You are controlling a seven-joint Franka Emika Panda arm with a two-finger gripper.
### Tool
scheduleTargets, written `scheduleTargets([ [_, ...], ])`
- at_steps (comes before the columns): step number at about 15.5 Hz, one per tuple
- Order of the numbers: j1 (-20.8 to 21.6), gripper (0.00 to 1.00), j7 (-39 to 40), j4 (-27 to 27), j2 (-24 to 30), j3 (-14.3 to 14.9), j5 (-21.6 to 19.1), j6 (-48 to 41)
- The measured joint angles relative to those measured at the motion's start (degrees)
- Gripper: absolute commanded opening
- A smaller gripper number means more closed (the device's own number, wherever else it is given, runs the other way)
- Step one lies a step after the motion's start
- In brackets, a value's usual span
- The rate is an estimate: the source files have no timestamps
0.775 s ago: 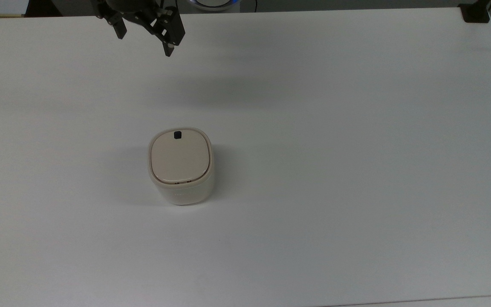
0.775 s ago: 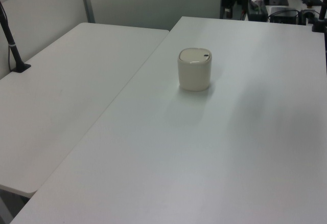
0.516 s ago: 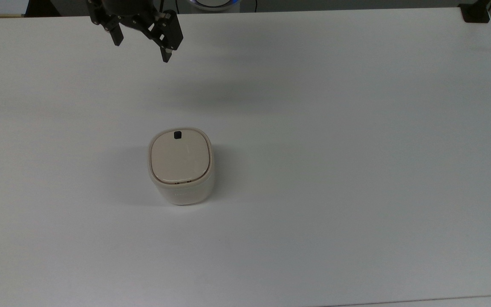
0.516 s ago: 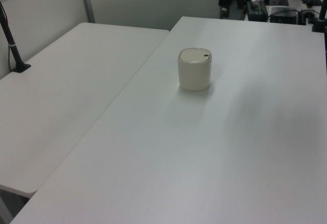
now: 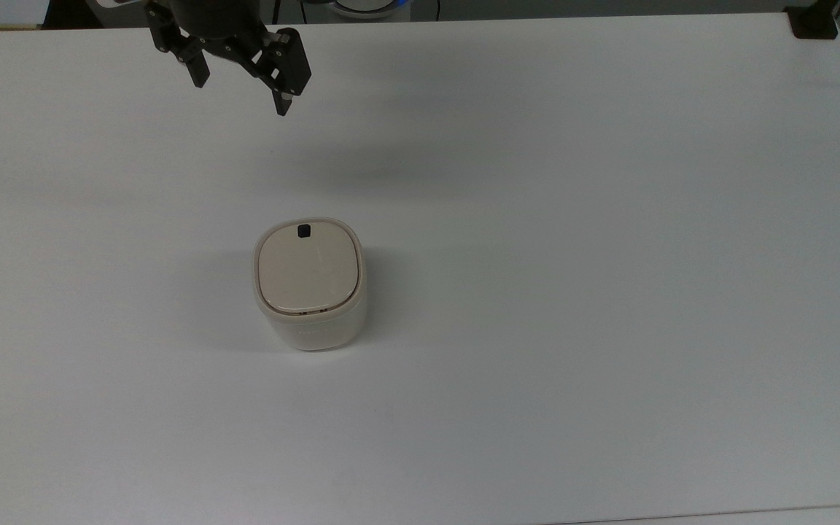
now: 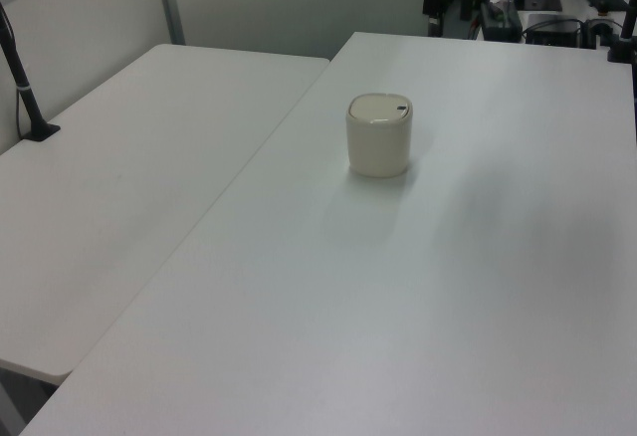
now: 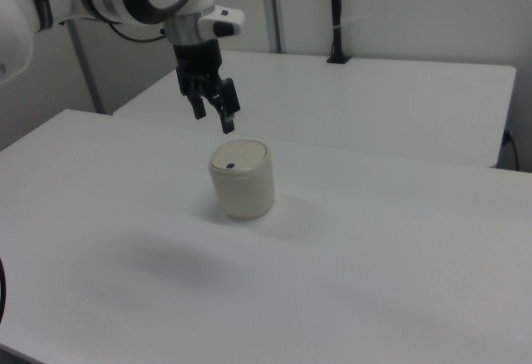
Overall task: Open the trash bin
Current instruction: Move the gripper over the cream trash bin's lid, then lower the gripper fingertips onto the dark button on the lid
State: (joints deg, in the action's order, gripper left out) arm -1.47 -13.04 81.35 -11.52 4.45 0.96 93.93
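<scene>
- Sitting upright on the white table (image 5: pixel 609 219), the trash bin (image 5: pixel 310 286) is a small cream-white tub with rounded-square sides; in the left view it stands at (image 6: pixel 379 136), in the right view at (image 7: pixel 241 179).
- Its flat beige lid (image 5: pixel 308 268) lies level and closed, ringed by a paler rim, with a small black square mark (image 5: pixel 304 232) near the edge toward the top view's top.
- My claw (image 5: pixel 241 91) hangs in the air well apart from the bin, up near the top view's top edge and a little to the top view's left of the lid; in the right view it hovers at (image 7: pixel 214 118), above and behind the bin.
- My two black fingers stand spread apart, gripping nothing.
- Compared with a moment ago, my claw has slid lower in the top view, its fingertips closer to the bin, still spread the same.
- The bin has not shifted and its lid stays closed.
</scene>
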Motion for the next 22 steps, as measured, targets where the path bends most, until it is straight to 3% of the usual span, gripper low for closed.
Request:
scheduleTargets([
  [1,0.0,1.0,0.29,0.0,-0.09,0.0,0.0,0.01],
  [4,-0.03,0.83,2.26,0.0,-0.24,0.03,0.0,0.04],
  [6,-0.04,0.59,2.69,0.0,-0.24,0.04,0.0,0.05],
  [7,-0.05,0.38,3.27,0.0,-0.24,0.04,0.0,0.06],
  [8,-0.09,0.26,5.2,0.0,-0.24,0.04,0.0,0.07],
  [11,-0.18,0.0,9.31,-0.01,-0.24,0.04,-0.01,0.13],
  [15,0.01,0.0,10.57,0.07,-0.62,-0.21,-0.05,3.42],
  [22,-0.02,0.0,16.1,0.37,-7.12,-0.36,-0.05,13.0],
])
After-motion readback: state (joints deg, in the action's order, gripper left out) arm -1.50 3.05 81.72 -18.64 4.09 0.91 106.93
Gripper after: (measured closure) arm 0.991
